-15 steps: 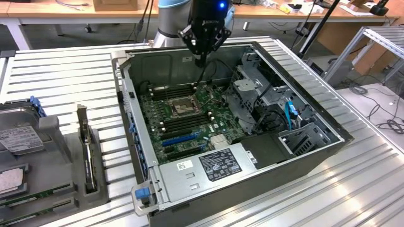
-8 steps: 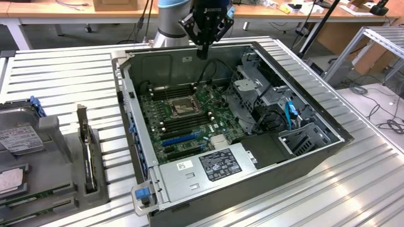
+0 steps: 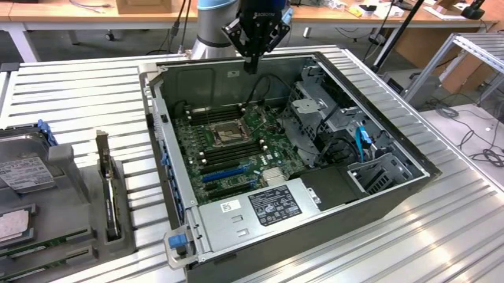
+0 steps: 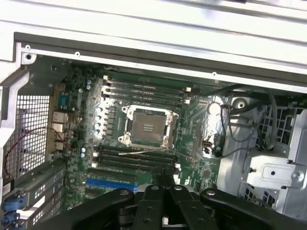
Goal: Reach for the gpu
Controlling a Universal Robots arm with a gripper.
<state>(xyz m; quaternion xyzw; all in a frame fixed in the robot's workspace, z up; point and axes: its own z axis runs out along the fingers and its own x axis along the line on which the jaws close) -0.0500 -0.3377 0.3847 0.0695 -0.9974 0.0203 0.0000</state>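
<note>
Checked the exterior view first: can see the gripper (image 3: 252, 66) hanging over the far wall of the open PC case (image 3: 370, 218), jaws pressed together, nothing in them. Also catches the gpu (image 3: 107, 188), well off toward the exterior view's left, outside the case, standing on edge in a grey holder (image 3: 75, 177) on the slatted table (image 3: 79, 94). Switching to the wrist view gets the close-up stuff: closed gripper (image 4: 163, 178) above the motherboard (image 4: 192, 120), bare CPU socket (image 4: 147, 127) between the RAM slots (image 4: 144, 91), and a blue slot (image 4: 110, 183) near the fingers.
</note>
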